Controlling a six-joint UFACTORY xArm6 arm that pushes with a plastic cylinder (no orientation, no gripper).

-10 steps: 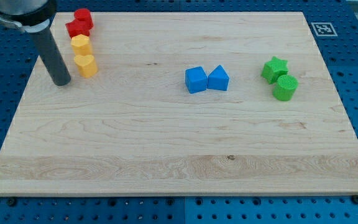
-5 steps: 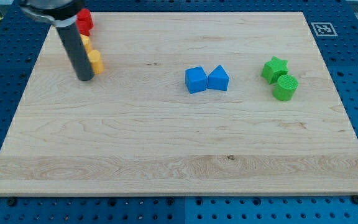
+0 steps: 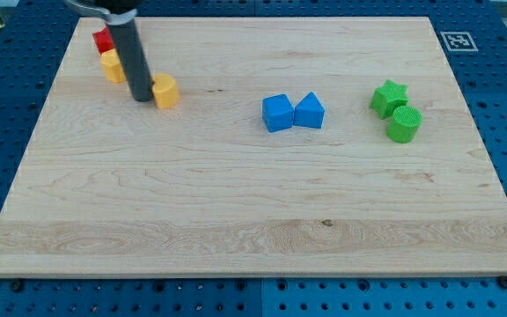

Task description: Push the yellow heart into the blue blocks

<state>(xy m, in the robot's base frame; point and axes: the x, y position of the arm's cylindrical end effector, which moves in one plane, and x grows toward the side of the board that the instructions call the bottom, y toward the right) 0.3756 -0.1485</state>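
Tip (image 3: 141,98) against yellow heart (image 3: 165,91)

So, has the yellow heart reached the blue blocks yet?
No, the yellow heart sits beside my tip, well to the view's left of the blue blocks.

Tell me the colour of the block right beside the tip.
Yellow: the heart sits just to the right of my tip, seen in the camera view.
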